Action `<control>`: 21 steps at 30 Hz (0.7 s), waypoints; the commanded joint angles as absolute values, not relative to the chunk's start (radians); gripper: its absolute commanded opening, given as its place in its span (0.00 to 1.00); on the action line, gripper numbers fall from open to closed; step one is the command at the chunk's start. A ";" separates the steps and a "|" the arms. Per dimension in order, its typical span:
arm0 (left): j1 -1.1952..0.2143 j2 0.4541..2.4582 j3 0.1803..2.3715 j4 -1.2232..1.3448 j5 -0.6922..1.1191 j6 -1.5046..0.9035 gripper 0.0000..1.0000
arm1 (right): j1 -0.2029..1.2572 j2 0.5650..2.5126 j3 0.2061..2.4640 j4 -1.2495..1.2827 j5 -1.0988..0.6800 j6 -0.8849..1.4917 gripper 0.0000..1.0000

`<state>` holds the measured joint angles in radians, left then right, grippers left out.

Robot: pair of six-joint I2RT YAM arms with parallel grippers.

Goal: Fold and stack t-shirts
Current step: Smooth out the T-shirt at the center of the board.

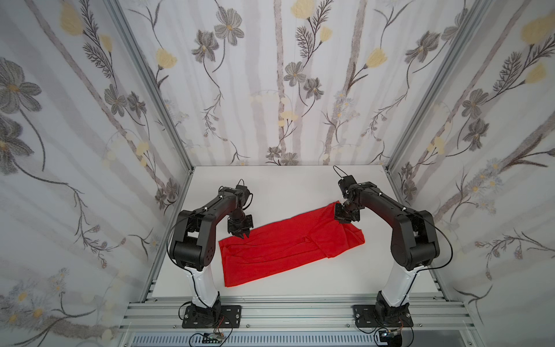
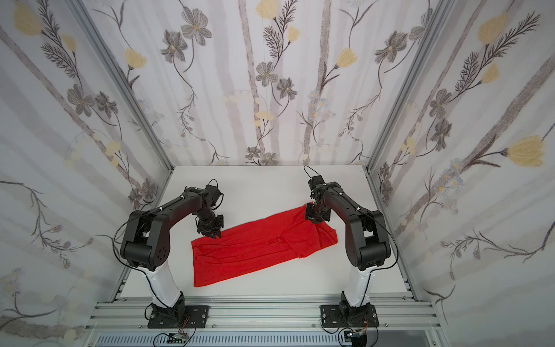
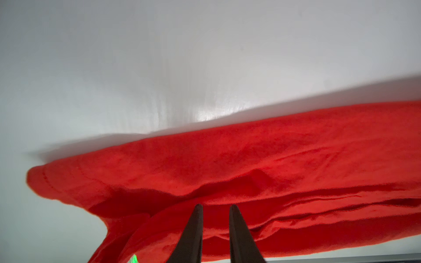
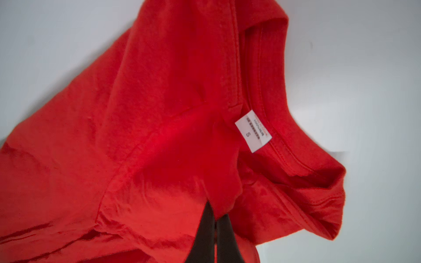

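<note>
While pinched, fingers [image 4: 206, 218] on shirt [image 4: 141, 127]

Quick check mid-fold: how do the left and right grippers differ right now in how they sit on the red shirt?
The right gripper is shut on fabric of the t-shirt near the collar and white neck label; the left gripper shows a narrow gap between its fingers, pointing at the hem end.
In a top view the right gripper lifts its far corner, while the left gripper sits at the opposite far corner, lying low.
Both work the shirt's far edge.
</note>
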<state>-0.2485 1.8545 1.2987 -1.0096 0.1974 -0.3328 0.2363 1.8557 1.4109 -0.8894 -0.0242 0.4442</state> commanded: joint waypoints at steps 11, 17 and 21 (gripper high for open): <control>-0.249 1.813 1.256 -1.035 0.146 -0.349 0.22 | 0.236 2.016 1.450 -0.939 0.065 0.483 0.00; -0.247 1.759 1.219 -1.074 -0.007 -0.404 0.23 | 0.235 2.020 1.483 -0.942 0.042 0.461 0.29; -0.234 1.651 1.145 -1.081 -0.127 -0.490 0.45 | 0.236 1.954 1.483 -0.960 0.036 0.455 0.45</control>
<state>-0.2413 1.7081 1.1763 -1.0401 -0.0063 -0.4133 0.2363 1.9930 1.4750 -0.9295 0.0303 0.4595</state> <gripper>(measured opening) 0.380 0.486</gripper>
